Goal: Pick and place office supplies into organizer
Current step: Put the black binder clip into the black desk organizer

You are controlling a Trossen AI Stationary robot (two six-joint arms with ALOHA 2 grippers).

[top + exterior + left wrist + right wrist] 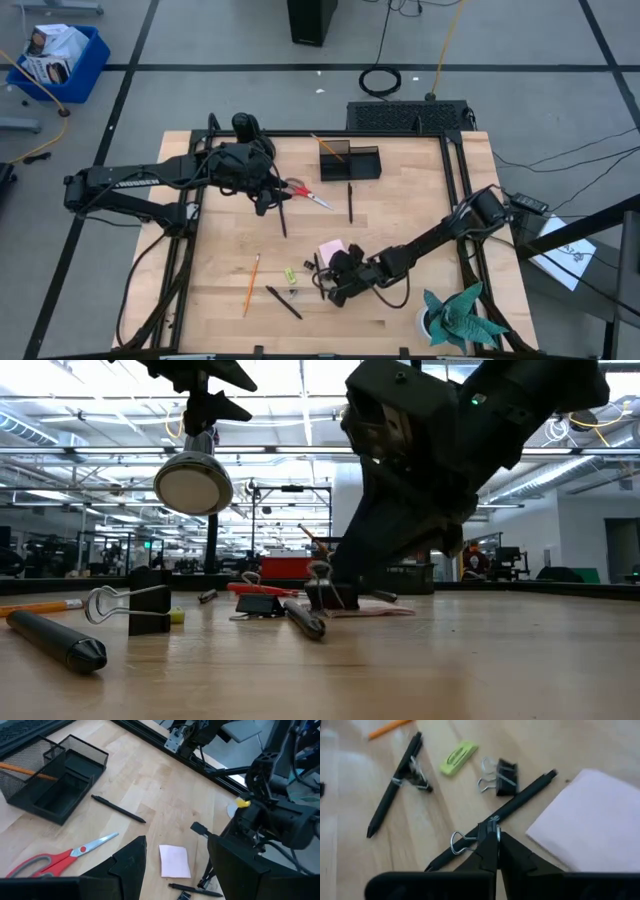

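My right gripper (336, 288) is low over the table's near middle, beside the pink sticky-note pad (332, 248), and is shut on a small black binder clip (487, 831). A black pen (525, 795) lies under that clip. My left gripper (267, 197) hangs open above the table's left middle, beside the red-handled scissors (305, 192). In the left wrist view the scissors (55, 861) and the pad (175, 861) lie flat below the open fingers. The black mesh organizer (350, 161) stands at the far middle with an orange pencil (25, 770) slanting out of it. My right gripper pinches the binder clip by its black body (488, 826) between its two fingertips, coming from above at a slant. The clip's wire handles (461, 843) stick out to one side. The clip sits low, right over the black pen; whether it is lifted clear I cannot tell.
Loose on the wood: a pen (350, 201) by the organizer, a pen (282, 216) under my left gripper, a pen (283, 301), a pencil (251, 284), a yellow-green bit (290, 273), another binder clip (501, 776). A teal paper plant (460, 316) stands at the near right corner.
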